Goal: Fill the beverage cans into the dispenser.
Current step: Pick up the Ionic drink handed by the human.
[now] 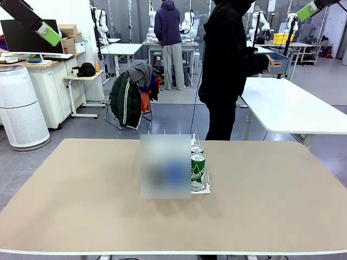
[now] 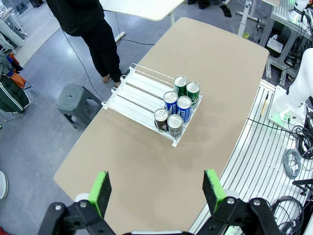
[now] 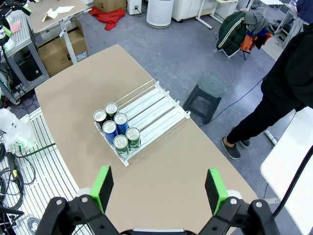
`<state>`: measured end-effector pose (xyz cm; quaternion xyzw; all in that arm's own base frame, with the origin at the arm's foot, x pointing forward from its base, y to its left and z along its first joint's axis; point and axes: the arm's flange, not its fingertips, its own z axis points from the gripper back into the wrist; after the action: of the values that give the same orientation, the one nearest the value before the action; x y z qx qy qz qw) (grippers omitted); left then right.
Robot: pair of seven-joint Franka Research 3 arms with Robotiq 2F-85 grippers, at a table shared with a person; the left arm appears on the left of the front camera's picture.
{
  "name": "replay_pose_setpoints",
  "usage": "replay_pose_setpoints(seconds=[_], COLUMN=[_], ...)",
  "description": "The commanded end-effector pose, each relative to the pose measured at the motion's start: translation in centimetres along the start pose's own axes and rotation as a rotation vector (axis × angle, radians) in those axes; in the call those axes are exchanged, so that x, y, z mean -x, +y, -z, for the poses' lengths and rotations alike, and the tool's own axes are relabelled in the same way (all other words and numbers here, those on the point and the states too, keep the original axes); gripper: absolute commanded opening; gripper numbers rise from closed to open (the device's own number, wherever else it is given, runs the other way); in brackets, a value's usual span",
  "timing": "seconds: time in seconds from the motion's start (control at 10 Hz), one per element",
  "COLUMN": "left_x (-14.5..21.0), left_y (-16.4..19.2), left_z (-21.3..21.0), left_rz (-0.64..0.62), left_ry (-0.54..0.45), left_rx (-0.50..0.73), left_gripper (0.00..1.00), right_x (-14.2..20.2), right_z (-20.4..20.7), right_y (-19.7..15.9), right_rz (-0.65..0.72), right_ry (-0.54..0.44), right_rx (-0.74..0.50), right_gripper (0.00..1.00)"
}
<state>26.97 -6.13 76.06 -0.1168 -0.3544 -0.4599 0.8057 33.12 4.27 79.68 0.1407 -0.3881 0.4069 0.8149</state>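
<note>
the left end effector [image 2: 157,188] hung high over the worktop [image 2: 146,161], fingers spread and empty. the dispenser [image 2: 139,93] sat well below and ahead of it, mid-worktop, with six cans [image 2: 177,105] packed two deep in its three lanes at the front lip. the right end effector [image 3: 159,187] was likewise spread, empty, well above the dispenser.

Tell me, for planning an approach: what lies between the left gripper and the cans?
In the left wrist view, bare tabletop lies between the open left gripper and the beverage cans in the dispenser.
</note>
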Motion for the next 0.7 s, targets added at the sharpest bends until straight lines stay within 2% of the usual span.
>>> replay_pose_setpoints(seconds=[0.0, 0.6], left_x=[-0.02, -0.02], left_y=[-0.03, -0.03], left_z=[0.19, 0.19], left_rz=[0.001, 0.001], left_ry=[0.005, 0.005], left_rx=[0.001, 0.001], left_gripper=[1.0, 1.0], right_x=[0.02, 0.02], right_z=[0.01, 0.01], right_y=[0.04, 0.04], right_rz=[-0.001, -0.001], right_ry=[0.001, 0.001], right_rx=[-0.003, -0.003], right_gripper=[1.0, 1.0])
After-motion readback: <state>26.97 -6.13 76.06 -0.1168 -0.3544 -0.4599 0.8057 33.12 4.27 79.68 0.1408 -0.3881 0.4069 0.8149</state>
